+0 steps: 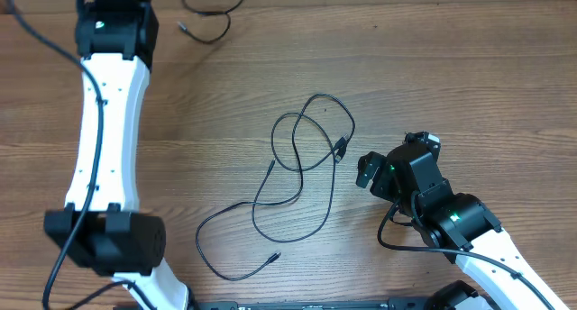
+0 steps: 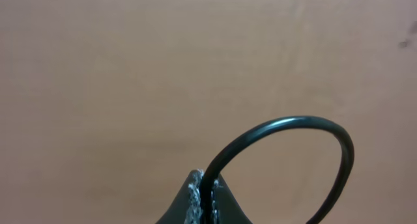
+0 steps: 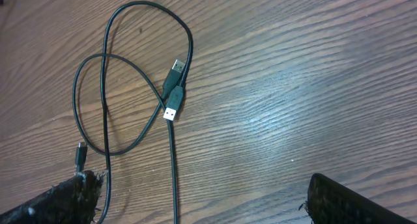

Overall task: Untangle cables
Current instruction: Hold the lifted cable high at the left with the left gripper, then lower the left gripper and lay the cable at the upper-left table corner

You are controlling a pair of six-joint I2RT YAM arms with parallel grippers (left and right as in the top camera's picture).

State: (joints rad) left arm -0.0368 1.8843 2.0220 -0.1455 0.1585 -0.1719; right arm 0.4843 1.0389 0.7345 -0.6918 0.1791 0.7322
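Nearest, the right claw (image 3: pixel 195 196) hangs released, its pads wide apart over the table (image 1: pixel 469 67) with nothing between them; just ahead of it lie the cables (image 3: pixel 173 165), thin round black cords, smooth-sheathed, in loose crossing loops flat on the matt wood grain; they look limp and very light, should bend at any touch and slide readily, so a pull on one strand will likely drag the whole knot along; two flat, hard plugs (image 3: pixel 172 105), at least one silver-tipped, lie touching at a crossing, and a small plug (image 3: pixel 79 154) rests near one pad; the plug bodies look the best hold, being rigid and wider than the cord, though a low pinch on a bare strand clear of the crossings would serve too; how many cords make up these loops I cannot tell; farthest off, at the table's back edge, the far cord (image 1: pixel 209 12) curls well apart from the loops; the left claw (image 2: pixel 204 188) is clenched on the held cord (image 2: pixel 306 120), glossy and arching up from its pads, probably that far one.
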